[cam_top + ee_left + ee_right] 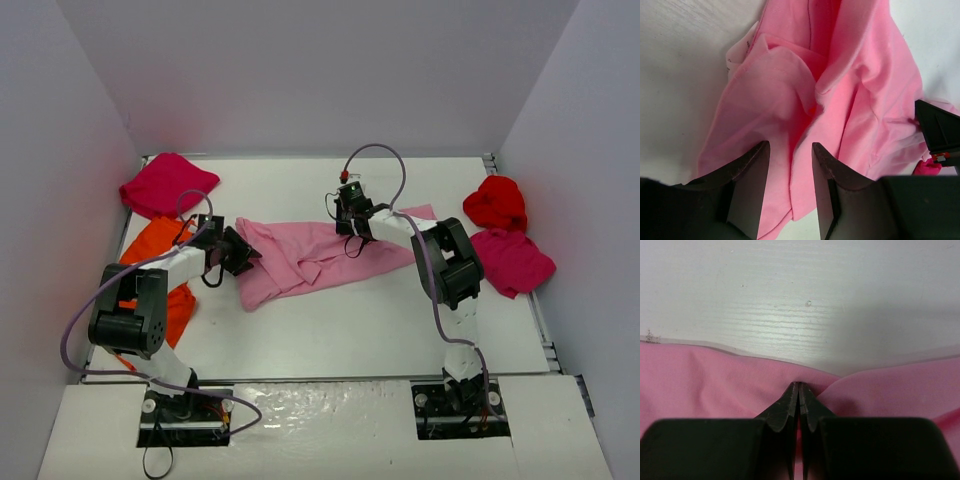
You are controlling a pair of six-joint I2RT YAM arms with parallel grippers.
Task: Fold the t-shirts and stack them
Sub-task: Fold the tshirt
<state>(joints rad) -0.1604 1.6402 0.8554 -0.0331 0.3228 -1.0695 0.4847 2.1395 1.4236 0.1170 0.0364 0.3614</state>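
At centre, pink t-shirt (300,262) perhaps lengthwise left-right.

Our left arm (185,262) reaches to 2 o'clock, jaws parted; right arm (405,228) to 10 o'clock, jaws clamped on pink t-shirt (700,390).

Orange shirts (152,250): partly under the left arm (185,262); how many lie there cannot be told.
Pink shirt (300,262): from above, its far middle is covered by the right arm (400,228). It is cut off at the top edge in the left wrist view and at both sides in the right wrist view.
Right hand (799,388): from above, its fingertips are hidden under its own wrist.
Label (740,54): print too blurred to read.
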